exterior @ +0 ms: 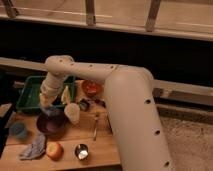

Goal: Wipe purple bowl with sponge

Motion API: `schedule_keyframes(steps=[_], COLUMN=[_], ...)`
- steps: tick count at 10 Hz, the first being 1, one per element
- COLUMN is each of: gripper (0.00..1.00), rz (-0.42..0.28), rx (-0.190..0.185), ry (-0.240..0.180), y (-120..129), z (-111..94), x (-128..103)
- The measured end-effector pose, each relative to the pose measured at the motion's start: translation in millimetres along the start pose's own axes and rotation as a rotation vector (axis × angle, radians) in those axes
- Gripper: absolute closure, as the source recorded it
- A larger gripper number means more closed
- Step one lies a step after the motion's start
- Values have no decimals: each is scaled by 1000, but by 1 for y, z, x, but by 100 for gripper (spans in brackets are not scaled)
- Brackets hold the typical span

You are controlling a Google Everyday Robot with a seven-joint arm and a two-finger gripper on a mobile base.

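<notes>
1. The purple bowl (51, 124) sits on the wooden tabletop (102, 150), left of centre, just near of the green bin. I see its dark inside only in part, because its far rim is covered by the end of the arm.
2. The pincer (48, 106) hangs over the far-left rim of the bowl, pointing down. From my screen I cannot tell whether it is released or clenched, nor whether it touches the bowl.
3. A yellowish patch (45, 101) shows at the pincer. I cannot say whether that is the sponge.
4. A pale cup (72, 113) stands just right of the bowl, at or against its rim.
5. The green bin (31, 94) lies far-left. The wrist of the arm hides its right part, and what it holds I cannot make out.
6. A pale upright thing (66, 95) stands at the bin's right edge. I cannot name it.
7. An orange-red bowl (92, 88) sits further back, partly behind the arm.
8. A small dark object (84, 105) lies between that bowl and the cup, too dim to identify.
9. A slim utensil (95, 126) lies right of the cup, close beside the arm.
10. Along the near edge, from left to right, are a bluish cup (20, 130), a grey cloth (34, 146), a round yellow-red fruit (54, 150) and a shiny metal cup (81, 151).
11. The white arm (132, 112) fills the right of the view and hides the tabletop's right end.
</notes>
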Motion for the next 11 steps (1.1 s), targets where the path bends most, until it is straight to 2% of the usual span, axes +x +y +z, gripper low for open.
schedule_keyframes(steps=[1, 4, 6, 7, 9, 11], gripper=[100, 100, 100, 100, 100, 100], rz=[-6, 14, 58, 78, 75, 44], rx=[-2, -16, -12, -6, -4, -10], ry=[5, 40, 42, 26, 8, 4], y=[8, 25, 19, 11, -3, -3], z=[2, -1, -13, -20, -28, -22], x=[4, 42, 66, 71, 64, 46])
